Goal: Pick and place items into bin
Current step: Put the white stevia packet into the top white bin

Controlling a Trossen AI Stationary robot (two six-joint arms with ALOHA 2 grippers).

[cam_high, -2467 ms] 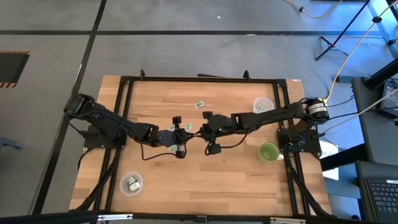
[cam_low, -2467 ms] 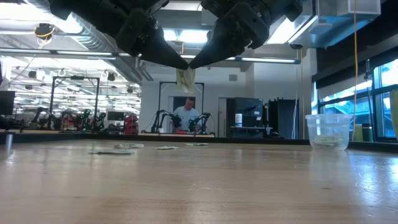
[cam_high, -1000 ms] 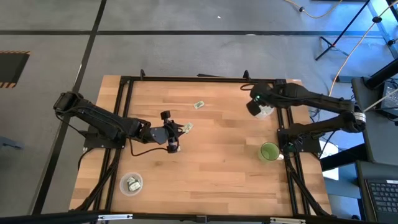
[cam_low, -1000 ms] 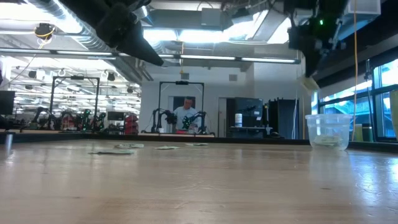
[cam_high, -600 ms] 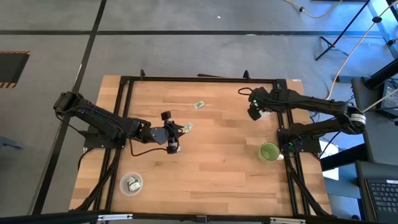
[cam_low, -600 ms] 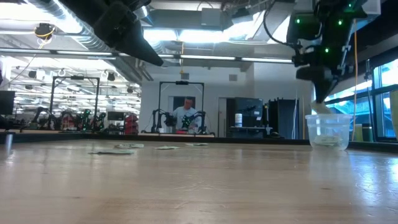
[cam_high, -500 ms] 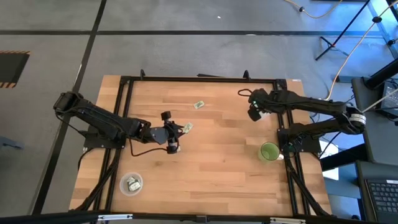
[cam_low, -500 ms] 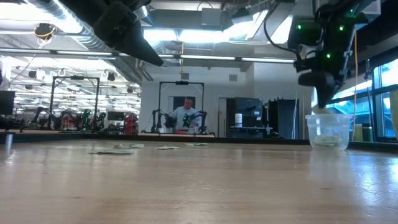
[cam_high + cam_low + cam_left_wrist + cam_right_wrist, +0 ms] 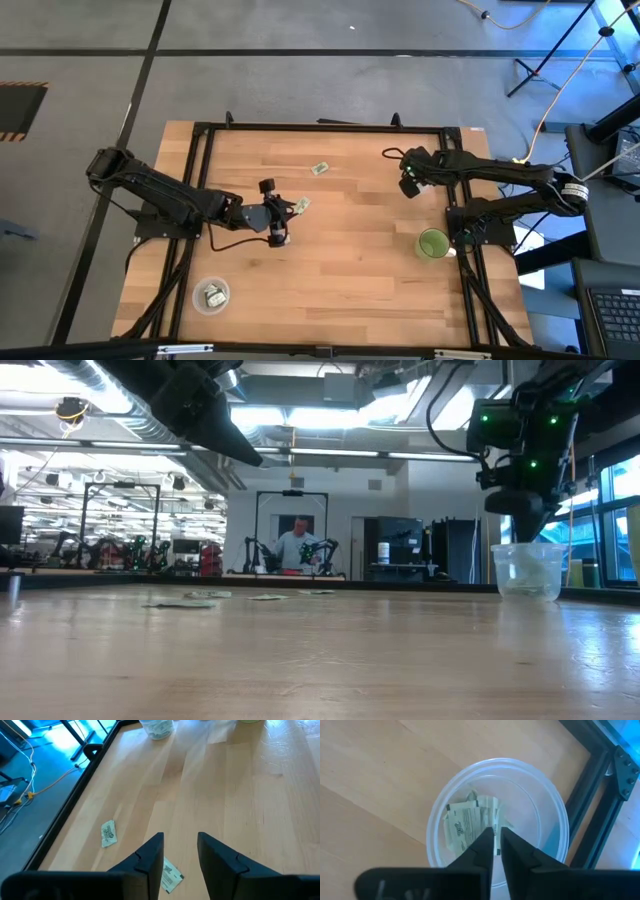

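High view: pale wooden bench point(image 9: 340, 270) in a black frame. Left gripper point(image 9: 287, 207) sits mid-bench toward the left side, just beside one small pale green flat packet point(image 9: 300, 205); a second like packet point(image 9: 320, 168) lies near the far edge. Right gripper point(image 9: 408, 184) hangs at the far right corner. Clear round plastic cup point(image 9: 211, 295) with packets inside stands near the front left corner; green round cup point(image 9: 433, 243) stands at the right edge.

Low view: right gripper point(image 9: 520, 525) is poised directly above a clear plastic bin point(image 9: 529, 570) at the bench's right side. Flat packets point(image 9: 180, 603) lie far back on the left. A person point(image 9: 298, 546) stands in the room behind.

Left wrist view: two dark fingers point(image 9: 150, 857) spread apart, released, holding nothing; one packet point(image 9: 170, 875) between and below them, another point(image 9: 108, 832) near the bench edge.

Right wrist view: fingers point(image 9: 482, 845) parted by a narrow slit, gripping nothing visible, over the clear bin point(image 9: 555, 812), which holds several pale green packets point(image 9: 465, 825).
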